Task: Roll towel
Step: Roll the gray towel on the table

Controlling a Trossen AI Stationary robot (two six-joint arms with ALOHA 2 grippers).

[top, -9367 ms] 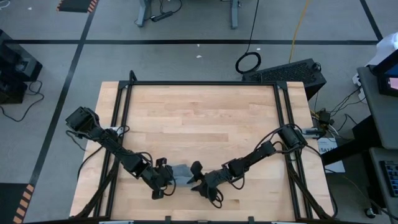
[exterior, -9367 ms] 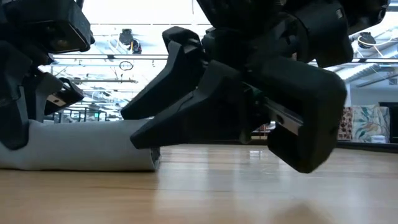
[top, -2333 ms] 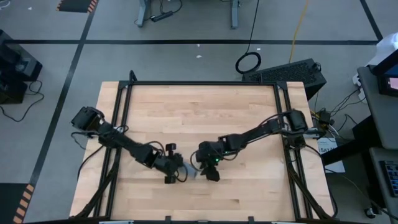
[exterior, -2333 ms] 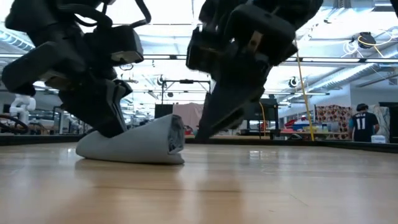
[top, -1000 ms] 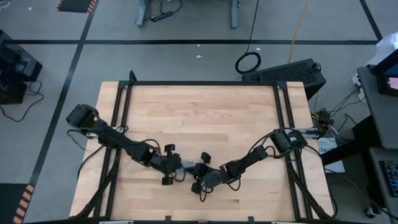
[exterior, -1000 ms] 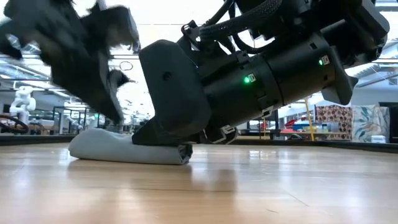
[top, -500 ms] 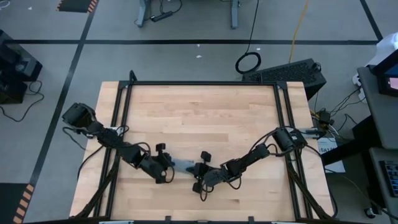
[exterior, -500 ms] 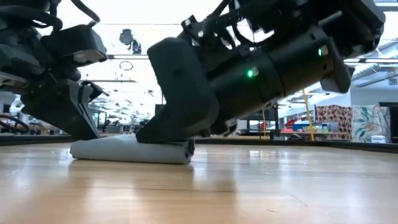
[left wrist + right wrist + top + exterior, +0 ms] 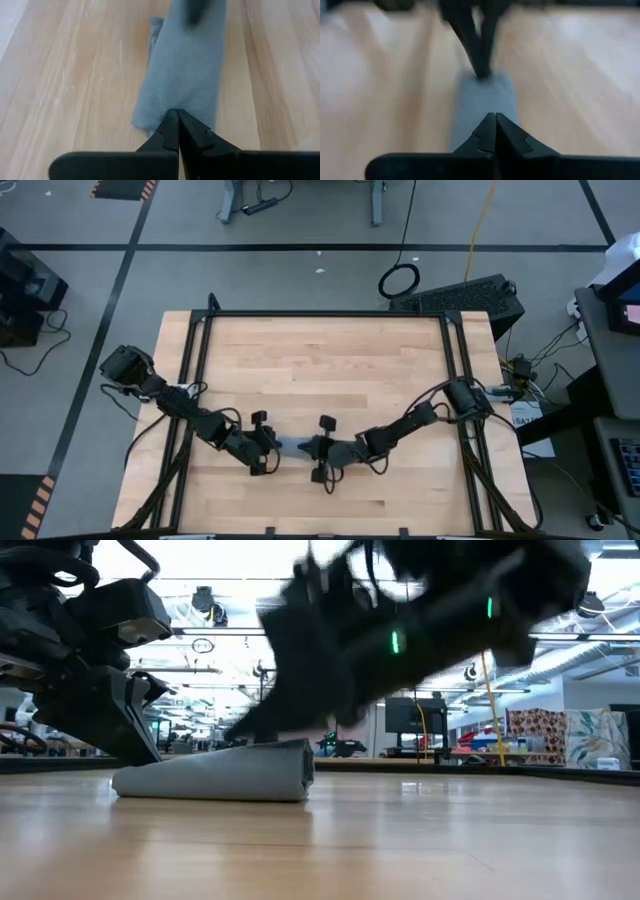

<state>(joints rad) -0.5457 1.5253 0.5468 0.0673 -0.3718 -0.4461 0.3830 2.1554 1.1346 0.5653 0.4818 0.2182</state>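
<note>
Your towel (image 9: 215, 782) already lies as a tight roll low and left of centre in the low view, so rolling looks nearly finished. The left gripper (image 9: 177, 122) and right gripper (image 9: 491, 125) each show fingers pressed together, tips meeting opposite ends of the roll; I can't tell whether cloth is pinched.

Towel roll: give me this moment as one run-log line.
towel: rolled, flat on table | left gripper: shut, tips at one end | right gripper: shut, at opposite end

The right tool (image 9: 318, 448) has lifted slightly, its towel (image 9: 215, 781) end still on the table.
</note>
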